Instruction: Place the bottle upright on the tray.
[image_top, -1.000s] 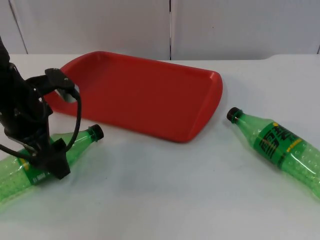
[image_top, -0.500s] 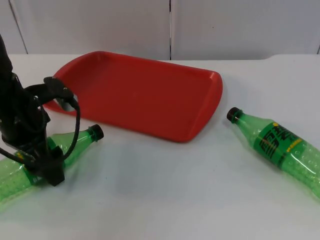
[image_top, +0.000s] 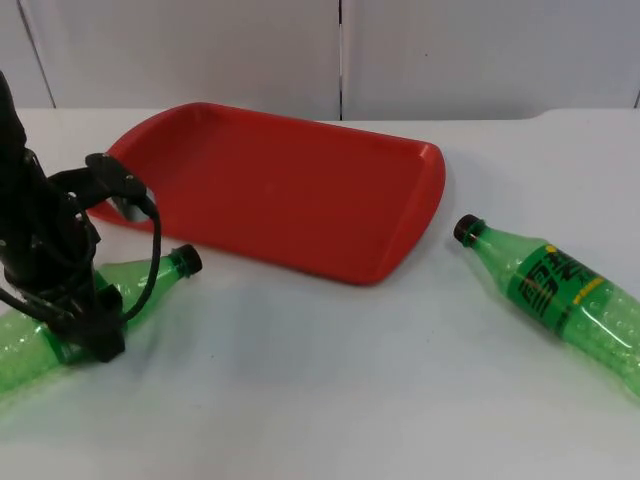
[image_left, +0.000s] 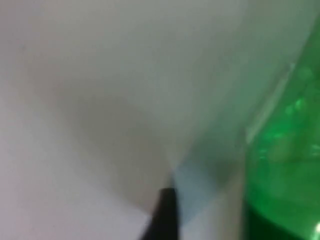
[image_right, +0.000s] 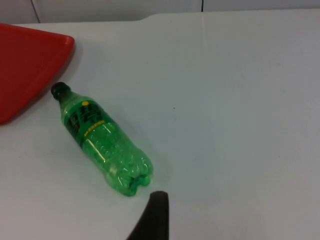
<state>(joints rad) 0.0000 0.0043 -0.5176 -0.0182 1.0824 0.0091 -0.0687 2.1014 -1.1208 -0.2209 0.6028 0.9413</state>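
Down low, left gripper clamped across lying green plastic bottle, just beside red plastic tray; right gripper's opening unclear.

My left arm is all matte black, built of blocky jointed segments that narrow toward the left gripper. On each wrist view I see one slim black fingertip, tapering and smooth, without markings or visible screws.

Two green black-capped bottles lie on their sides: left bottle near the red tray, right bottle beside its other end.
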